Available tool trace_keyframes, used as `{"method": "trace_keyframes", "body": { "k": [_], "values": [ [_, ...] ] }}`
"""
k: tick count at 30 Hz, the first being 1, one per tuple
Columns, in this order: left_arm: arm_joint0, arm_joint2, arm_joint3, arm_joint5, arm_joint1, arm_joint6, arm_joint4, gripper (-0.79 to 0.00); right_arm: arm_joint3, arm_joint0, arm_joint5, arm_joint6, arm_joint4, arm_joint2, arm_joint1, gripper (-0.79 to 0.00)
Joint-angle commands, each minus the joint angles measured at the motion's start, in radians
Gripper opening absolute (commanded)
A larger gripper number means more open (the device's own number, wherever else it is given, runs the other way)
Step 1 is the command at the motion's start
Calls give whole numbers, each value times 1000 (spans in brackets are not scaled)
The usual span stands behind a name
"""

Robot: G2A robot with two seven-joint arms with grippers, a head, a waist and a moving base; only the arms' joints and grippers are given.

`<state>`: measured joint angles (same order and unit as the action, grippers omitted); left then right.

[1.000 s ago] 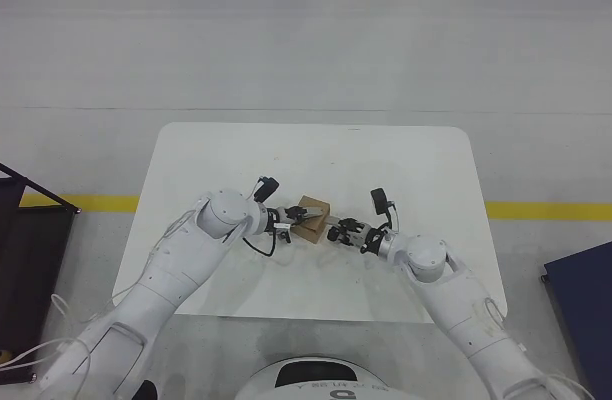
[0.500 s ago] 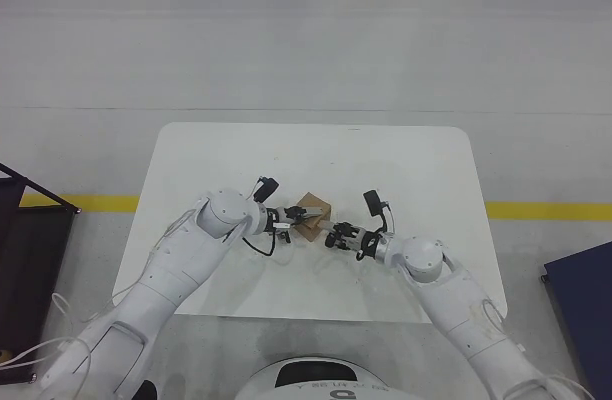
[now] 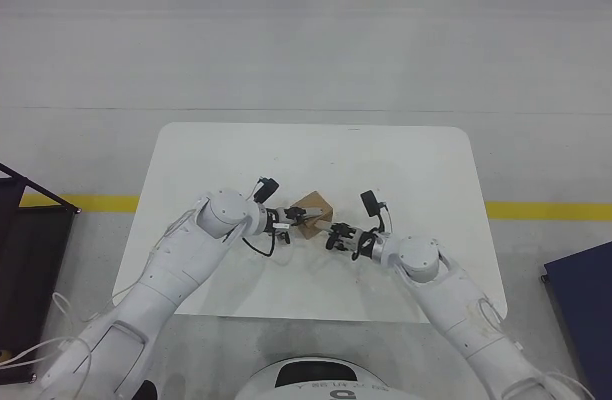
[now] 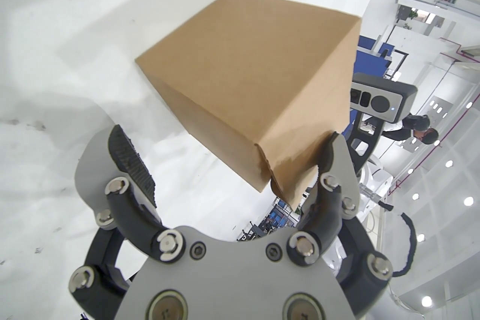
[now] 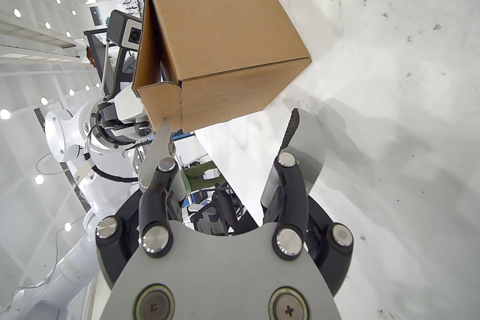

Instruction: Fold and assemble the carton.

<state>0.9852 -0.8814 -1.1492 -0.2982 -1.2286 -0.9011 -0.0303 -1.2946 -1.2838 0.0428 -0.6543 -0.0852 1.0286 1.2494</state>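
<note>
Flanking the carton [image 3: 312,208] on the desk [image 3: 406,170], my left tool [image 4: 225,138] and right tool [image 5: 230,118] sit spread, one finger of each touching a carton corner, desk edges well away.

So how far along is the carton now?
Done: the carton stands on the table as a squared box. In hand: the left gripper and right gripper, both open, sit at its corners. Remaining: one end flap sits ajar and needs closing.
</note>
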Motion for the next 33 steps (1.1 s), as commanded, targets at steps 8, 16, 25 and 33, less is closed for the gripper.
{"method": "trace_keyframes", "body": {
  "k": [8,16,25,33],
  "values": [
    [1,-5,7,7,1,-7,-3,0,22,13,15,27,-18,2,4,-283],
    [-1,-5,11,9,0,-11,-5,0,25,16,18,32,-20,1,5,-280],
    [-4,-4,15,6,-1,-16,-6,0,-8,9,-14,-22,44,-15,-2,-212],
    [-7,-2,15,4,-2,-18,-8,0,9,16,3,2,13,-7,0,-296]
  ]
}}
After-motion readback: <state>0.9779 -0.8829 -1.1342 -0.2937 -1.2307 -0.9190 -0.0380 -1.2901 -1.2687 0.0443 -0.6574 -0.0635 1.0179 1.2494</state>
